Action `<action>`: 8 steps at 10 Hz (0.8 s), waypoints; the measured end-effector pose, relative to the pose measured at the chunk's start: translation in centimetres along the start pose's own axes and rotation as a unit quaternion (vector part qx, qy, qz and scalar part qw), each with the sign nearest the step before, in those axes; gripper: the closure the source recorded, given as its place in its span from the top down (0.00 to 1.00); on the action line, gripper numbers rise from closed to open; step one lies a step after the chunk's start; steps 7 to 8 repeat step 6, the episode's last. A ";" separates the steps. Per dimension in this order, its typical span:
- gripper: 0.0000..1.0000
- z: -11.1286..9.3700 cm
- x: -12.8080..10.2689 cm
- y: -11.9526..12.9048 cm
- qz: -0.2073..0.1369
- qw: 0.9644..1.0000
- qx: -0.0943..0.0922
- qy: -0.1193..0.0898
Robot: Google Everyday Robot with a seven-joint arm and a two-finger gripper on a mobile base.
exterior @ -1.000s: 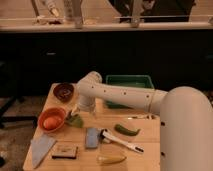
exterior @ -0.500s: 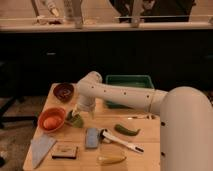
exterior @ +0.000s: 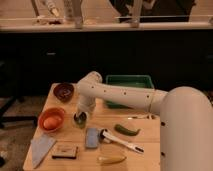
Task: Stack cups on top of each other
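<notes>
One arm bent down over table | end effector at cups | grip state: cannot tell

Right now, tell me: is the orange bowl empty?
No. The orange bowl holds a pale round thing, left of the gripper that hangs over the table.
</notes>
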 end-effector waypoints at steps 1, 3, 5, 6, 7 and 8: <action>0.79 0.0 0.0 0.0 0.000 1.000 0.000 0.000; 0.80 0.0 0.0 0.0 0.000 1.000 0.000 0.000; 0.80 0.0 0.0 -0.1 0.000 1.000 0.000 0.000; 0.80 0.0 0.0 -0.1 0.000 1.000 0.000 0.000; 0.80 0.0 0.0 -0.1 0.000 1.000 0.000 0.000; 0.80 0.0 0.0 -0.1 0.000 1.000 0.000 0.000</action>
